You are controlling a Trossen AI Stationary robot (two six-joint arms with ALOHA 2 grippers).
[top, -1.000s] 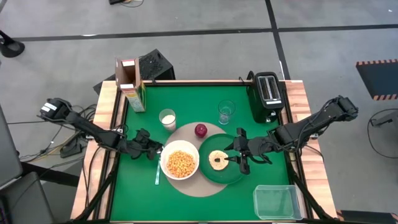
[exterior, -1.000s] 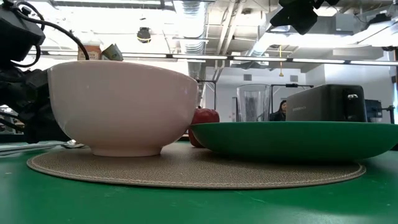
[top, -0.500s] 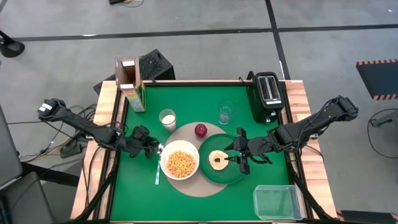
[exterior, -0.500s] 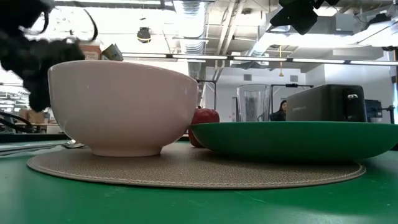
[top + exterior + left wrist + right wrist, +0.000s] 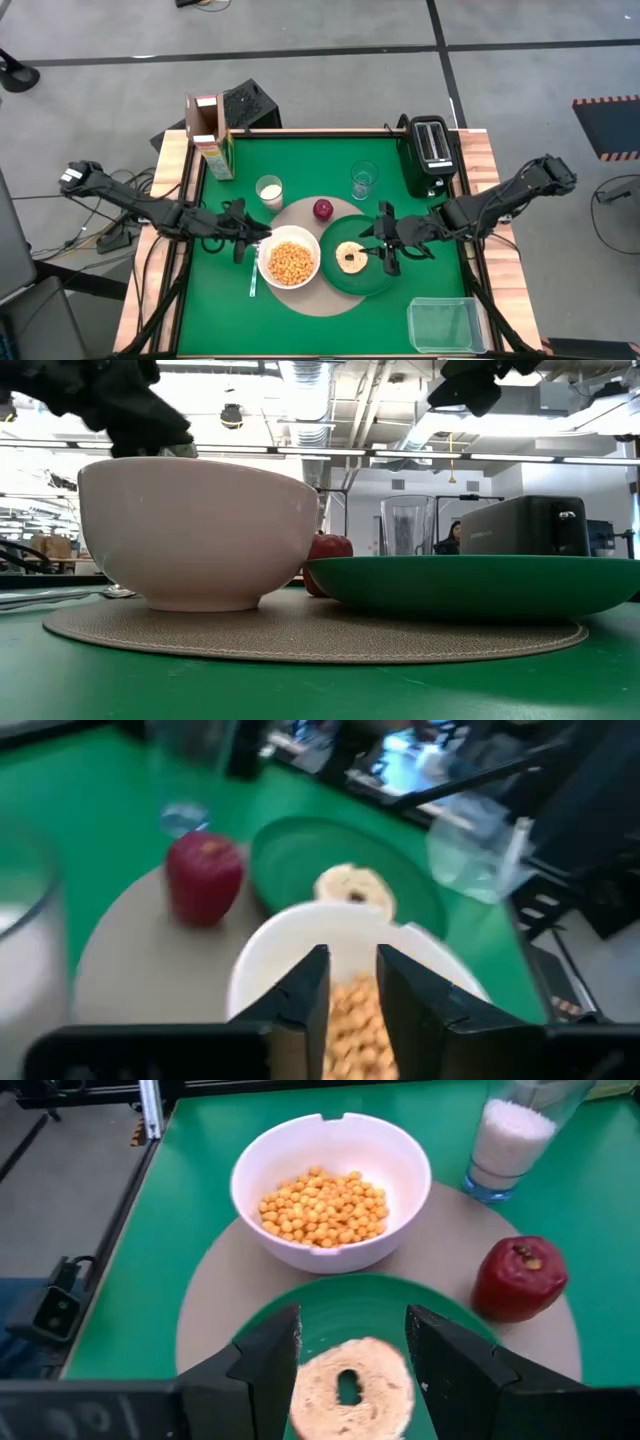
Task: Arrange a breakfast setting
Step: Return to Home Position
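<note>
l end effector (image 5: 245, 243) and r end effector (image 5: 384, 243) both released, empty; spoon (image 5: 253, 282) partly hidden beside bowl (image 5: 289, 262).

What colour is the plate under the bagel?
The plate is dark green; right wrist view shows it best.

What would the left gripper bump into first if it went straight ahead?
Probably the white bowl: the left gripper points right at its rim, though its height is unclear.
</note>
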